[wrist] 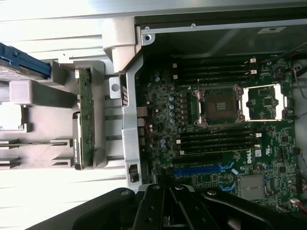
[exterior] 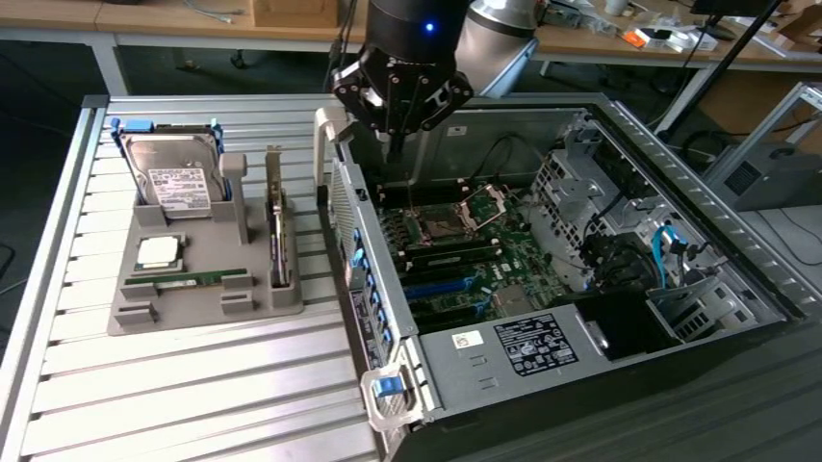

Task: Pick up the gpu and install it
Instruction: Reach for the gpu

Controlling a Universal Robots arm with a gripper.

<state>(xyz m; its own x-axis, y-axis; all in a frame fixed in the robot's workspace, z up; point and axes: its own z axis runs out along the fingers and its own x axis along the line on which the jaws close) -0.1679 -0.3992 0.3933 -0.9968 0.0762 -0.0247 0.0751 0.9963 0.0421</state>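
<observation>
Black pincer [exterior: 392, 144] clenched empty above the open computer case [exterior: 444, 358]; thin dark gpu [exterior: 273, 231] stands edgewise in the grey plastic holder [exterior: 192, 300], at the end nearest the computer case, lengthwise along the case wall

Dark gpu [exterior: 276, 241], silver hard drive [exterior: 176, 164] with white label, grey tray [exterior: 167, 313], green motherboard [exterior: 514, 252], blue latch [exterior: 389, 387], ribbed silver counter [exterior: 192, 385].

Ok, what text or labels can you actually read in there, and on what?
"DELL": white logo printed on the motherboard, turned sideways.
Hard drive label: print too small to read.
Black label and white sticker on the silver housing: too small to read.
</observation>
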